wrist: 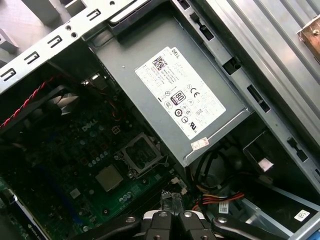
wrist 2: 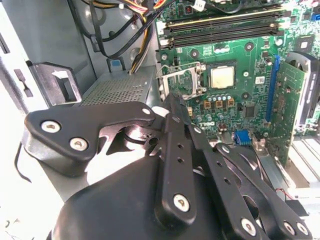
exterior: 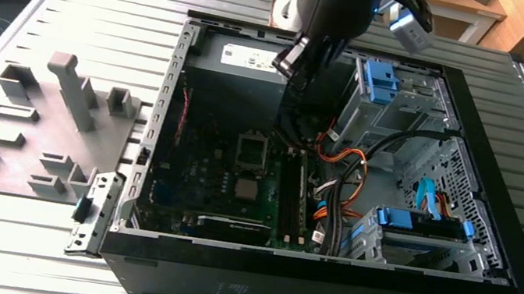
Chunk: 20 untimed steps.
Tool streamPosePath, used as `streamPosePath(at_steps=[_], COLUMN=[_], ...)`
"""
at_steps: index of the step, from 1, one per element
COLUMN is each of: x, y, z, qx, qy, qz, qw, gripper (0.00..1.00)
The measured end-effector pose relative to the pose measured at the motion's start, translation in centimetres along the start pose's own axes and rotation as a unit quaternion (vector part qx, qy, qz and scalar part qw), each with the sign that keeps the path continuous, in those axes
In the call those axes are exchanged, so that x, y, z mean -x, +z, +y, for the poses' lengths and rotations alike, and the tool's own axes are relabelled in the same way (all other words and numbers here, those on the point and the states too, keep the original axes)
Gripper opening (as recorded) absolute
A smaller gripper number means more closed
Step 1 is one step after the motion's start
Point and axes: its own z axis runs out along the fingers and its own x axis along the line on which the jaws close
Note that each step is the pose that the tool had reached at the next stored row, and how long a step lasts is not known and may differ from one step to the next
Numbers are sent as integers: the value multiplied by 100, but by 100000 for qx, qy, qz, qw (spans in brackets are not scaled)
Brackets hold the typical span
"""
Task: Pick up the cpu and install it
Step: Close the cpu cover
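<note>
**Pincer inside the case, cpu sitting in the socket**

Nearest me, the black front wall of the open case rests on the slatted tabletop. A grey fixture block sits just beside the case on the exterior view's left.

Inside, the green board lies flat. The cpu, a small silvery square, sits in the socket, on the nearer side of the open frame. The socket's frame is dark inside with a shiny rim.

Beyond the cpu, the black arm comes down into the case. Its pincer hangs above the board on the exterior view's right of the socket, near the orange cables and apart from the cpu. In the first wrist view its fingers are drawn together, and I see nothing gripped between them.

Farthest back, the grey power supply sits against the far wall.
</note>
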Motion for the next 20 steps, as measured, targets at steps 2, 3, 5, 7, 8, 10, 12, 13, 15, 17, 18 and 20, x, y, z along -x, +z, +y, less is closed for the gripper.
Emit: streamPosePath(at_steps=[2,3,5,7,8,10,12,13,15,17,18,20], x=[0,1,1,2,2,3,3,3,4,3,2,2], y=[-9,-14,-22,-31,-36,-45,-53,-58,-58,-45,-37,-22], z=[1,1,1,2,2,3,3,3,3,3,2,1], qx=[-3,-2,1,-2,-2,-2,-2,-2,1,0,-1,-12], qy=[0,-1,-2,-1,-2,-2,0,-1,-2,-9,-30,-150], qz=[3,6,4,4,4,7,3,2,-1,1,5,42], qw=[100000,100000,100000,100000,100000,100000,100000,100000,100000,100000,100000,100000], gripper=[11,11,11,11,11,11,11,11,11,11,11,11])
